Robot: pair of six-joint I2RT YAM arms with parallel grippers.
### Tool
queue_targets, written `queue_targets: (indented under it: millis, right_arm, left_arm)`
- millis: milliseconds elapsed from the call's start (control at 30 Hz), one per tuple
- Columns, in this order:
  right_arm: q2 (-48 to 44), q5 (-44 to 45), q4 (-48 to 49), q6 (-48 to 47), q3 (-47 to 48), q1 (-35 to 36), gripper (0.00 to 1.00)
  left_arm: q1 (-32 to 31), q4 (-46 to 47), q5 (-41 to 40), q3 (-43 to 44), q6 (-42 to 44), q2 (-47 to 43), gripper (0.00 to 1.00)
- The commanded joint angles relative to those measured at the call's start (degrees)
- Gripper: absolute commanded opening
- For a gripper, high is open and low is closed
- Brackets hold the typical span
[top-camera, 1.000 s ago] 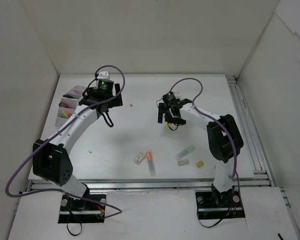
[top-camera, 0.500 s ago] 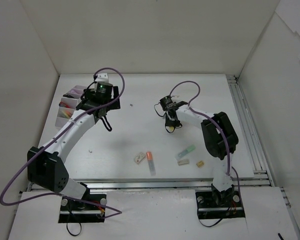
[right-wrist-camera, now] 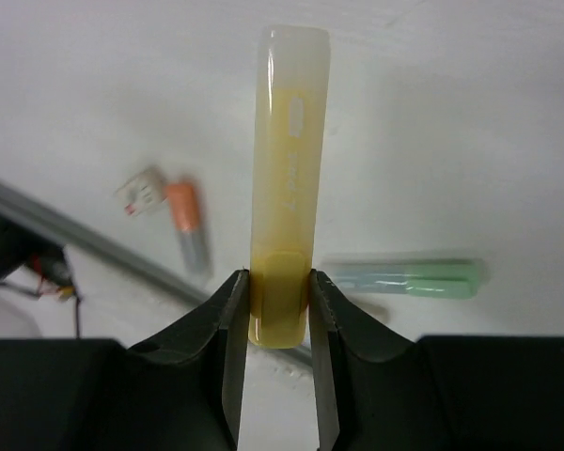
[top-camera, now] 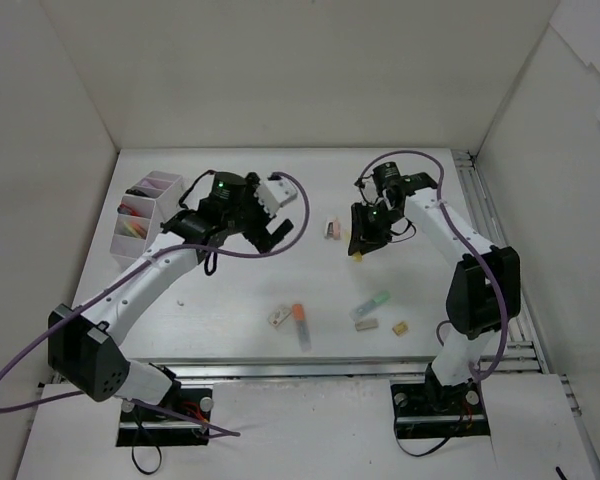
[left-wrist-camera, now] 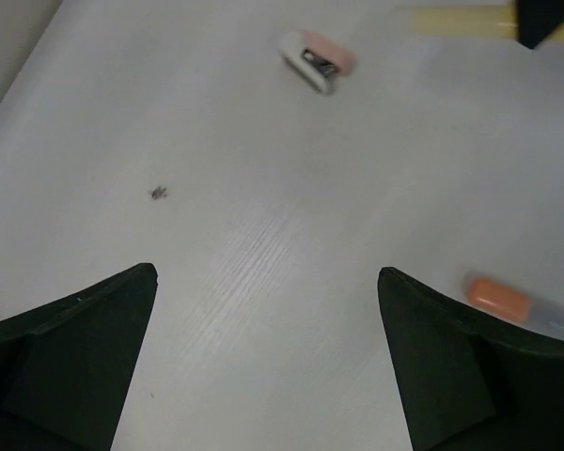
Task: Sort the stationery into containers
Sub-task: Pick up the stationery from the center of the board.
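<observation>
My right gripper (right-wrist-camera: 277, 282) is shut on one end of a yellow highlighter (right-wrist-camera: 289, 160), held off the table right of centre (top-camera: 358, 255). Below it lie a green highlighter (right-wrist-camera: 414, 279), an orange highlighter (right-wrist-camera: 190, 225) and a whitish eraser (right-wrist-camera: 141, 191). My left gripper (left-wrist-camera: 267, 273) stands open and empty over bare table left of centre (top-camera: 265, 228). A small pink-and-white item (left-wrist-camera: 318, 59) (top-camera: 332, 229) lies ahead of it, between the two grippers. The white organiser (top-camera: 145, 210) stands at the far left with several items inside.
Near the front edge lie the orange highlighter (top-camera: 300, 325), the eraser (top-camera: 278, 317), the green highlighter (top-camera: 372, 303), another eraser (top-camera: 365, 324) and a small tan piece (top-camera: 400, 327). Metal rails (top-camera: 490, 250) run along the table's right side. White walls enclose the table.
My right gripper shut on the yellow highlighter and raised it, shifting right. My left arm swung from the organiser toward the table's middle. The pink-and-white item came into view.
</observation>
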Motion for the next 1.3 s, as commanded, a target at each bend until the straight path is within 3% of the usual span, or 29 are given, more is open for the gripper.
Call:
queue_targets:
  millis: [0,133,233,433,533,733,767,833,867,933,1000,1133,1167,1267]
  right_arm:
    - [-2.3,-24.7,-9.5,-6.0,2.2,-0.5,0.05]
    - [-2.9,-26.3,-11.1,-5.6,4.3,-0.2,0.05]
    - [-2.3,-32.7,-11.6,-5.2,4.9,0.2,0.04]
    - [-0.4,-35.4,-12.2,-2.8,7.4,1.6,0.03]
    - [1.0,-35.1,-12.1,-2.2,9.4,2.1,0.03]
    - [2.9,-32.7,-11.9,-0.6,12.3,2.7,0.02]
    - [3.0,-32.7,-11.7,-0.3,12.6,2.7,0.02]
    - [3.4,-32.7,-11.3,0.2,13.2,2.9,0.02]
    - [3.5,-32.7,-10.9,0.7,13.3,2.8,0.02]
    - [3.6,-33.2,-8.8,2.2,13.6,2.9,0.02]
    - [3.8,-33.8,-8.1,2.8,14.6,3.1,0.02]
    - [4.3,-34.1,-7.2,3.1,16.8,3.0,0.06]
    - [4.4,-34.1,-7.2,3.2,17.4,3.1,0.09]
    - [5.2,-35.5,-6.7,3.4,20.3,2.5,0.32]
  left_arm:
    - [-4.9,-6.4,18.0,6.2,22.0,0.8,1.0]
    - [-10.2,-9.3,16.3,8.7,29.4,4.2,0.99]
    - [-12.3,-12.5,16.8,12.2,32.7,7.7,1.0]
    - [-14.9,-14.3,18.1,16.8,34.4,12.5,0.99]
    - [-15.6,-13.7,17.8,17.8,34.3,13.8,0.89]
    - [-16.7,-12.0,16.5,19.3,31.8,15.2,0.53]
    - [-16.7,-11.7,16.2,19.4,31.0,15.4,0.42]
    - [-16.7,-10.8,15.1,20.1,29.8,16.1,0.27]
    - [-16.7,-10.5,14.8,20.4,28.5,16.4,0.12]
    - [-16.7,-9.7,14.3,21.0,27.8,16.9,0.1]
    - [-16.7,-9.0,14.3,20.9,27.4,17.3,0.0]
    - [-16.7,-7.5,13.7,20.4,27.1,17.4,0.0]
    - [-16.1,-6.9,13.7,20.5,26.7,17.2,0.0]
    - [-13.8,-5.3,16.7,20.4,24.6,16.2,0.0]
